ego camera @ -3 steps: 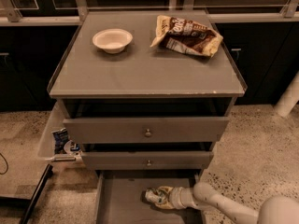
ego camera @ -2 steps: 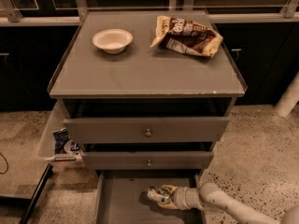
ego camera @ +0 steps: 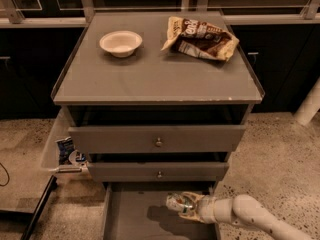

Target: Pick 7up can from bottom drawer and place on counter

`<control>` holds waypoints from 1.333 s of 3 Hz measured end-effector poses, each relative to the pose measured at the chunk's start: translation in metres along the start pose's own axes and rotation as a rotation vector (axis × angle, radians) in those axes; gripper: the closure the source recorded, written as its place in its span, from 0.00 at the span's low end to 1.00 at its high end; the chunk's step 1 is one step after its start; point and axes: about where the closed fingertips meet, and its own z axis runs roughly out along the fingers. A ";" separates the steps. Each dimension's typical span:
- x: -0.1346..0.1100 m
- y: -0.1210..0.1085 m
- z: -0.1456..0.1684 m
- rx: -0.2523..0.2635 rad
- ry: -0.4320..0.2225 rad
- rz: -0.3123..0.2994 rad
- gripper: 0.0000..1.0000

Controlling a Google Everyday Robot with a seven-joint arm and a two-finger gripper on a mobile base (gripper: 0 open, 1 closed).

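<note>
The 7up can (ego camera: 178,203), silver-white and green, is held sideways well above the floor of the open bottom drawer (ego camera: 135,219). My gripper (ego camera: 186,205) reaches in from the lower right on a white arm and is shut on the can. The can casts a shadow on the drawer floor to its left. The counter (ego camera: 155,76) is the grey square top of the cabinet above.
A white bowl (ego camera: 120,42) stands at the counter's back left and a brown and cream snack bag (ego camera: 200,38) lies at the back right. Two upper knobbed drawers (ego camera: 157,140) stick out slightly over the bottom drawer. A bin with packets (ego camera: 67,151) sits left of the cabinet.
The gripper with the can has moved right and up off the drawer floor. The arm has mainly lifted.
</note>
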 end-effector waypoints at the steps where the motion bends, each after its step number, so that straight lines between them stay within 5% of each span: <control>1: -0.038 -0.030 -0.052 0.042 -0.016 -0.055 1.00; 2: -0.053 -0.067 -0.092 0.086 -0.040 -0.061 1.00; 4: -0.072 -0.052 -0.100 0.079 -0.038 -0.105 1.00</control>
